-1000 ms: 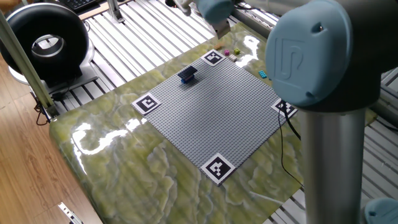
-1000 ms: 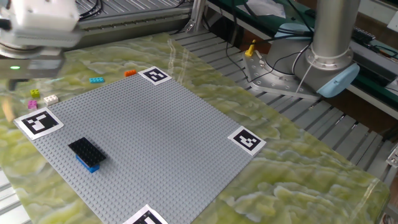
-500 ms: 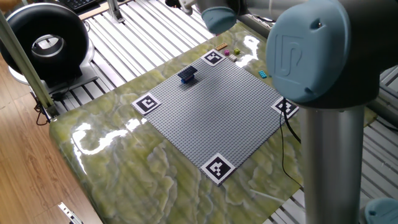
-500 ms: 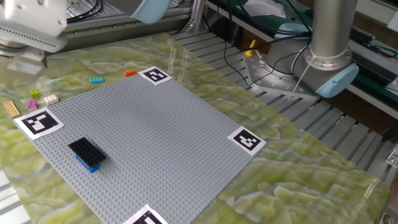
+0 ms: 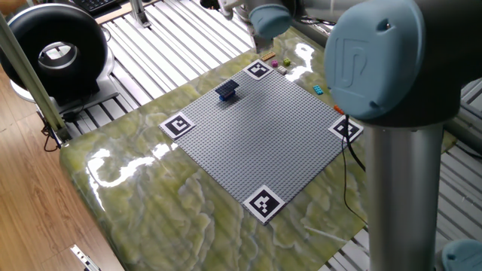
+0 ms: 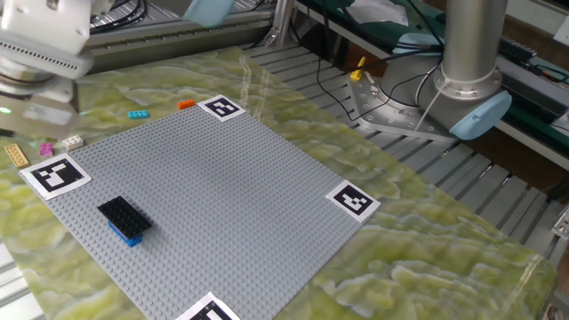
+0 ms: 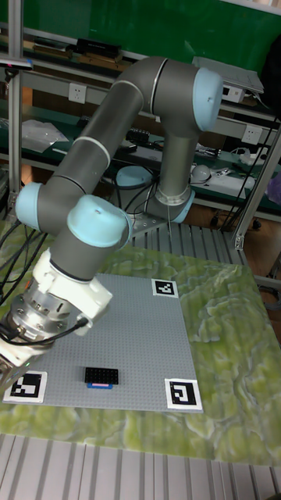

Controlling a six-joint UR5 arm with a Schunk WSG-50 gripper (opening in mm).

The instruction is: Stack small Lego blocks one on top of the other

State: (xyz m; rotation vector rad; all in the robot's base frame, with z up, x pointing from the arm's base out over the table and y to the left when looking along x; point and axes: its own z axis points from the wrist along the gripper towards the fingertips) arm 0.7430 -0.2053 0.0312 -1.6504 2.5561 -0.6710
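Note:
A black brick stacked on a blue one (image 6: 122, 220) stands on the grey baseplate (image 6: 231, 187) near a marker square; the same stack (image 5: 227, 90) (image 7: 102, 377) shows in the other views. Loose small Lego blocks lie off the plate's corner: magenta (image 6: 46, 148), whitish (image 6: 73, 141), flat tan (image 6: 16, 155), cyan (image 6: 138, 114) and orange (image 6: 186, 105). My gripper (image 6: 43, 108) hovers blurred just above the magenta and whitish blocks. It also shows over that corner (image 5: 260, 44) and at the frame's left edge (image 7: 9, 366). Its fingers are too blurred to read.
Four black-and-white marker squares (image 6: 55, 174) sit at the plate's corners. The arm's base column (image 6: 471, 53) stands beyond the table on a slatted metal frame. A black round device (image 5: 56, 53) sits off the table's left side.
The gripper head rose, then came back down over the loose blocks at the plate's corner, covering a small green block seen earlier. The stack has not moved.

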